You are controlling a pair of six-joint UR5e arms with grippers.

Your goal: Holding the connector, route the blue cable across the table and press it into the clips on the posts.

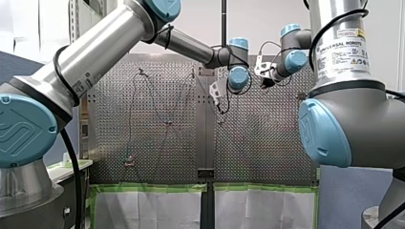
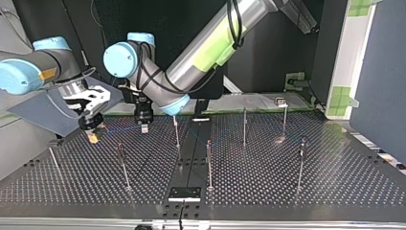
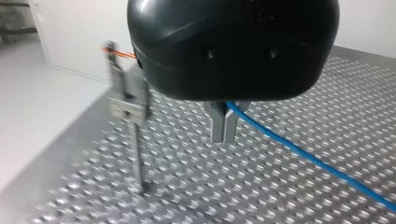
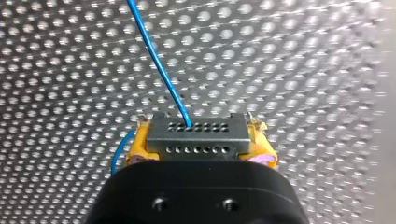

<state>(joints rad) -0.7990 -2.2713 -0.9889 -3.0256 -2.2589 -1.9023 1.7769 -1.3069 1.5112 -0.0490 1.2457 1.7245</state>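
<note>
The connector [image 4: 197,137] is clamped between the yellow pads [image 4: 137,148] of my right hand [image 4: 201,143], above the table [image 4: 303,70]. The blue cable [image 4: 156,56] is led from it, and my left hand [image 3: 223,126] is closed narrowly around it.

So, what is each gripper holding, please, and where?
My right gripper clamps the connector by its ends; my left gripper pinches the blue cable partway along.

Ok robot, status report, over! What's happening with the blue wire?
Right gripper shut on connector. Left gripper shut on blue wire, high above the table. Post beside that gripper, clear of the wire.
</note>
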